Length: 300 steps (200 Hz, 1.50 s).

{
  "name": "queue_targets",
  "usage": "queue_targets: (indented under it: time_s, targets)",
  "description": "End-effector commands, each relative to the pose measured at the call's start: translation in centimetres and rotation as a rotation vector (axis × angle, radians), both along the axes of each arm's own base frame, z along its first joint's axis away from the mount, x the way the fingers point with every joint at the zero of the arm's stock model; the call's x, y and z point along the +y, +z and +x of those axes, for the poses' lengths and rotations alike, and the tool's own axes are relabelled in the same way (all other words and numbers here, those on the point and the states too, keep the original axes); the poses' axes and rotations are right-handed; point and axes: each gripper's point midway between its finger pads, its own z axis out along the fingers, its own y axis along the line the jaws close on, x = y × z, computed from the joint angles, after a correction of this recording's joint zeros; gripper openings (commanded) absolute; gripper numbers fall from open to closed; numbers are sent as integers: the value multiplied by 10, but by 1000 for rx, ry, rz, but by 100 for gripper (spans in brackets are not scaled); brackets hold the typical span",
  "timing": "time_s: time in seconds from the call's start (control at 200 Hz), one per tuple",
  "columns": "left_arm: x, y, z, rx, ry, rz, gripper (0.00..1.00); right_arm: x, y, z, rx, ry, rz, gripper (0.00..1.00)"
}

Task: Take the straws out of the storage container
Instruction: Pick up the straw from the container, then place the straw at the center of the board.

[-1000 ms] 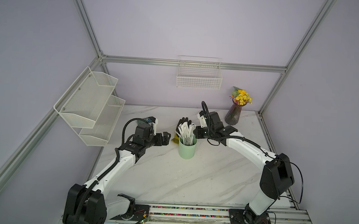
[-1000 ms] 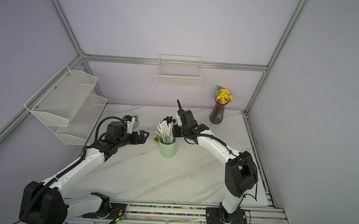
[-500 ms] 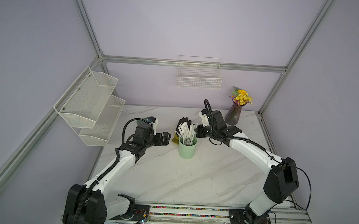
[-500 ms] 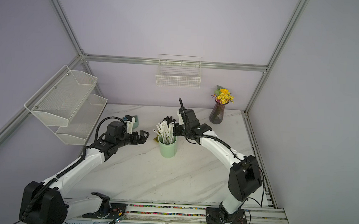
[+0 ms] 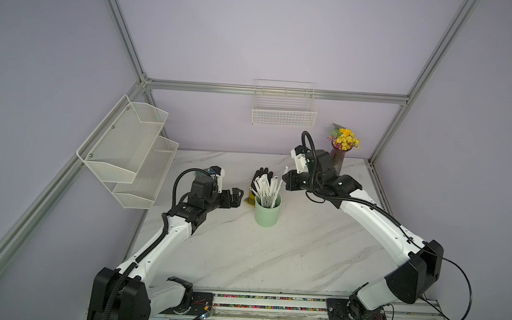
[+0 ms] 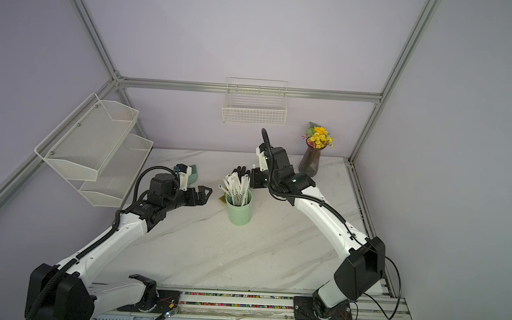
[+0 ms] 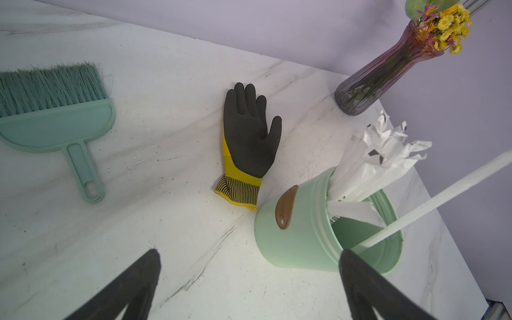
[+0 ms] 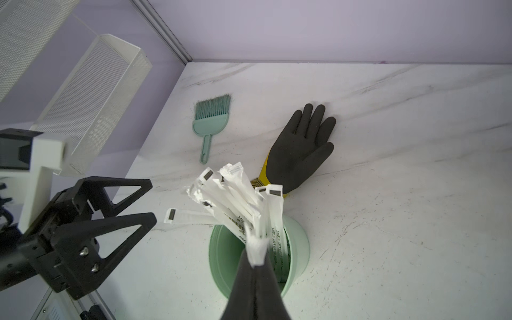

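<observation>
The storage container is a mint-green cup standing upright mid-table, with a bundle of white paper-wrapped straws fanning out of it. My right gripper hangs over the cup's right rim, shut on the top end of one straw that slants out of the cup. In the right wrist view the white wrapper tip pokes out between the closed fingers. My left gripper is open and empty, just left of the cup, apart from it.
A black and yellow glove lies flat behind the cup. A mint hand brush lies at the back left. A vase of yellow flowers stands at the back right. A mesh shelf rack and wire basket hang on the walls.
My right gripper has closed fully on the straw's top end, and its arm has shifted slightly to the right. The left arm has not moved.
</observation>
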Motion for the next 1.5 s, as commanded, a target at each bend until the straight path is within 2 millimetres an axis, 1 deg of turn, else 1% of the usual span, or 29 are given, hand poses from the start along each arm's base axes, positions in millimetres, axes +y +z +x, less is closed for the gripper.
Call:
queue_targets:
  time_s: [0.0,0.075,0.135,0.18,0.295,0.39,0.43,0.5,0.56,0.62,0.745,0.795,0.865,0.94,1.015,1.085,1.26,1.495]
  targets:
    - [-2,33,5,-90,-9,-1,100,-11,45,-14,-76,-4,14,0]
    - [-2,35,5,-95,-11,-2,100,-17,66,-20,-110,-9,26,0]
    - [-2,36,5,-99,-12,-2,100,-22,79,-25,-127,-16,24,0]
    - [-2,38,5,-102,-12,-3,100,-26,85,-28,-129,-19,9,0]
    - [-2,41,4,-110,-13,0,100,-43,88,-30,-105,-52,-73,0]
    - [-1,41,3,-108,-15,3,100,-63,78,-27,-47,-89,-140,0]
    - [-1,41,3,-108,-14,6,100,-72,70,-24,-5,-102,-162,0]
    - [-1,40,2,-102,-15,8,100,-85,49,-20,90,-110,-190,0]
    - [-2,38,2,-93,-18,9,100,-94,23,-16,177,-114,-217,0]
    - [-2,37,2,-89,-21,8,100,-99,-8,-11,270,-111,-225,0]
    - [-4,35,2,-77,-30,6,100,-110,-85,-3,480,-111,-284,0]
    - [-4,34,2,-74,-32,7,100,-112,-112,-1,549,-106,-303,0]
    - [-5,32,2,-67,-36,8,100,-111,-143,3,628,-88,-316,0]
    - [-6,29,3,-58,-39,9,100,-111,-168,8,692,-79,-327,0]
    - [-6,26,4,-49,-43,10,100,-109,-186,12,738,-65,-322,0]
    - [-7,23,4,-41,-47,10,100,-108,-196,17,766,-60,-318,0]
    - [-9,20,6,-30,-51,8,100,-107,-215,21,811,-51,-323,0]
    - [-11,15,6,-15,-61,4,100,-105,-236,17,846,-27,-327,0]
